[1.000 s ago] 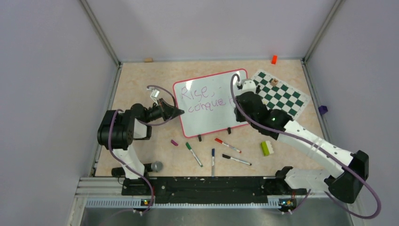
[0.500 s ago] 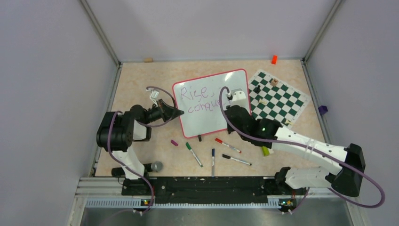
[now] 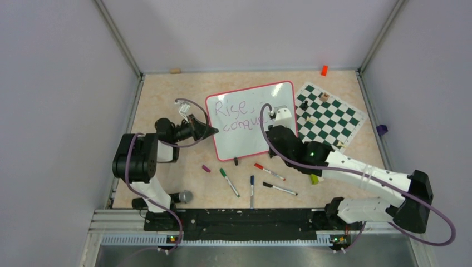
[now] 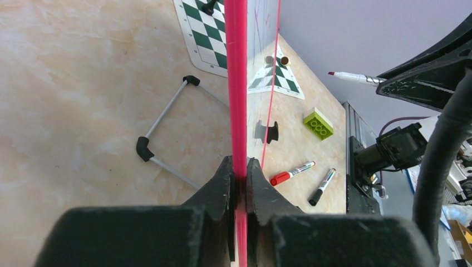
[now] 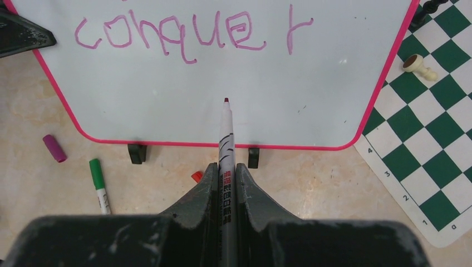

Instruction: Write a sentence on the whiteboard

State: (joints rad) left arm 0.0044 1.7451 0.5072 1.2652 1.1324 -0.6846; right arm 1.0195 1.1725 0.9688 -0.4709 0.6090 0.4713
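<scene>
The large glossy white whiteboard (image 3: 245, 142), thinly rimmed in red-pink, stands propped on its black feet (image 5: 136, 153) mid-table, just beside the green-and-white chequered chess mat (image 3: 334, 114). The left gripper (image 4: 239, 164) is clamped on the board's left rim, bracing it. The right gripper (image 5: 226, 167) is closed around a white-barrelled marker pen (image 5: 225, 130). Its tip is aimed at the bare area below the purple handwritten sentence (image 5: 189, 33), which so far reads "Rise, conquer"; contact cannot be confirmed. For the next word, start left of centre under "conquer", press lightly, and hold the brace firm so strokes do not shift the board.
</scene>
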